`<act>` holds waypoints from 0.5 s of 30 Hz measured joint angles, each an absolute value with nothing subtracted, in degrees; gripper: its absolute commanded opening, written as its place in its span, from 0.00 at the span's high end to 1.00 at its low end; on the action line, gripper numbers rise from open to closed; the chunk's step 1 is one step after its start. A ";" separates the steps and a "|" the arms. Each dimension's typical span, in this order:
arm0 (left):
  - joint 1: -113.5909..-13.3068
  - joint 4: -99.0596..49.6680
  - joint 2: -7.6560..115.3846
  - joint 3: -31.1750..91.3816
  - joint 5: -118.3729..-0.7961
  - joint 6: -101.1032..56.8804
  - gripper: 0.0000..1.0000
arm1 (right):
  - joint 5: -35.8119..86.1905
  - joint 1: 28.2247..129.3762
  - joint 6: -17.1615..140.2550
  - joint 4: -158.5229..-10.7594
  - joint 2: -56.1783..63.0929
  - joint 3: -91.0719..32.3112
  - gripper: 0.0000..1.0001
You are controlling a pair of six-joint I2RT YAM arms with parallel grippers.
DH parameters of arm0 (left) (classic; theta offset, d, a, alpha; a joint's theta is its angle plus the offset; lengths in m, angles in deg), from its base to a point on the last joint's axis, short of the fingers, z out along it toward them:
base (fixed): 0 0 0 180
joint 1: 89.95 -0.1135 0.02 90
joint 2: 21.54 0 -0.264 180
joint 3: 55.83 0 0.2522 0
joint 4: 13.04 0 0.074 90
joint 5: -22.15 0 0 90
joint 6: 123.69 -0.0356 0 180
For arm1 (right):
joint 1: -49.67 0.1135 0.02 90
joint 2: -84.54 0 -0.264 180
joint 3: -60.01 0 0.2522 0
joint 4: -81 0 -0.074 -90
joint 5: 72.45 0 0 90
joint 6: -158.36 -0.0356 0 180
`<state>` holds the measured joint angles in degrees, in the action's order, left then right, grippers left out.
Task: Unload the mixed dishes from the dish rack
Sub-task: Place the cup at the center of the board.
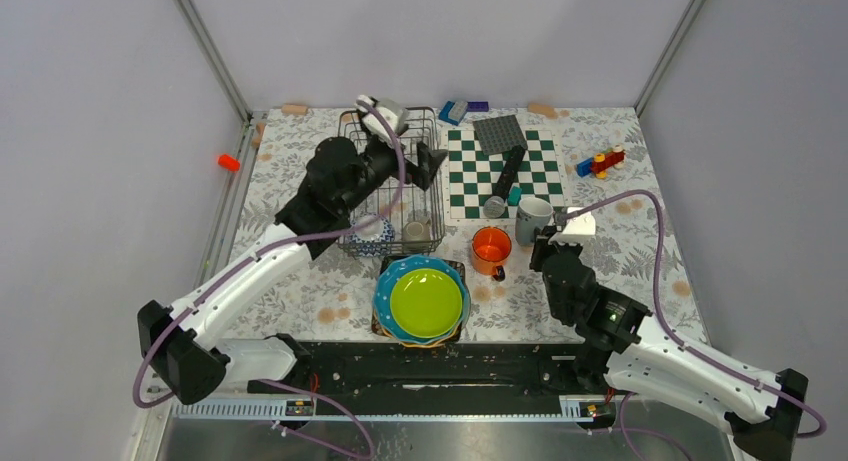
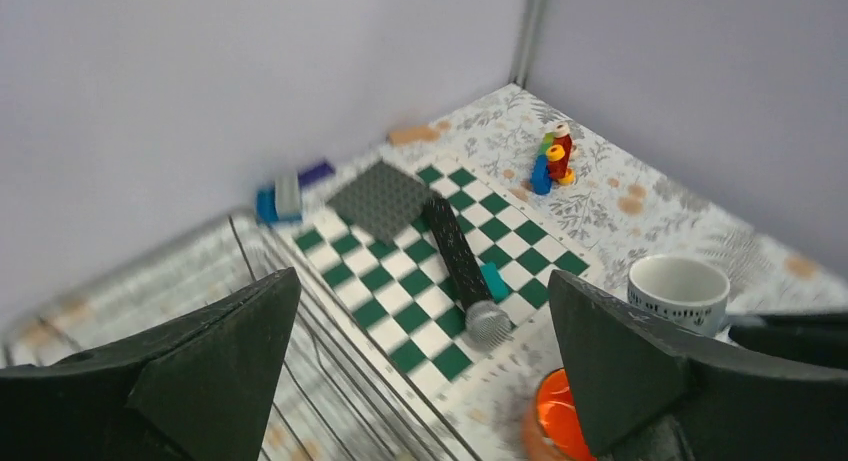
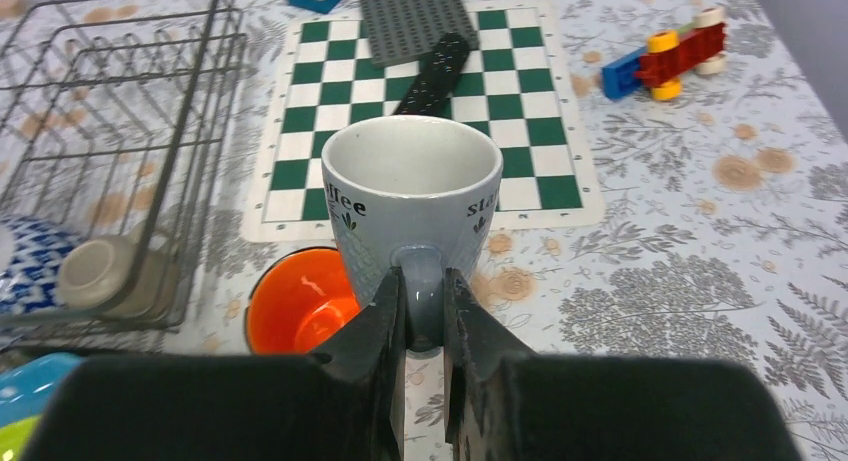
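While the right hand (image 3: 425, 286) is clamped on the handle of the grey mug (image 3: 410, 191), the mug is upright just beside the orange mug (image 1: 491, 247), near the corner of the checkerboard mat (image 1: 480, 176). Left hand (image 2: 422, 291): jaws wide apart, holding nothing, above the dish rack (image 1: 400, 246). Rack contents: patterned bowl (image 1: 368, 236) and small grey cup (image 1: 417, 226), both at its near end. Lime green plate (image 1: 426, 303) lies stacked on the blue plate (image 1: 392, 276) on the worktop (image 1: 640, 261), in front of the rack.
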<state>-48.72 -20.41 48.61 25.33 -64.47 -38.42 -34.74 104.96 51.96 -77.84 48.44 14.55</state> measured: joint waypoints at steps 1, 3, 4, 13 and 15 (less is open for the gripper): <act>-50.09 -21.26 48.83 25.33 -65.45 -33.72 0.01 | -36.41 104.96 52.42 -79.11 48.44 15.75 1.00; -52.93 -23.44 49.35 24.94 -66.65 -24.17 0.01 | -38.46 104.96 52.99 -81.27 48.42 17.68 1.00; -54.11 -24.41 49.35 24.11 -66.76 -19.93 0.01 | -39.31 104.96 53.20 -82.21 48.29 18.64 1.00; -60.71 -28.12 46.09 5.05 -62.31 -1.35 0.01 | -42.09 104.96 53.82 -94.06 46.89 30.59 1.00; -61.41 -28.36 44.11 1.66 -61.26 0.64 0.01 | -42.92 104.96 54.69 -97.23 46.26 33.06 1.00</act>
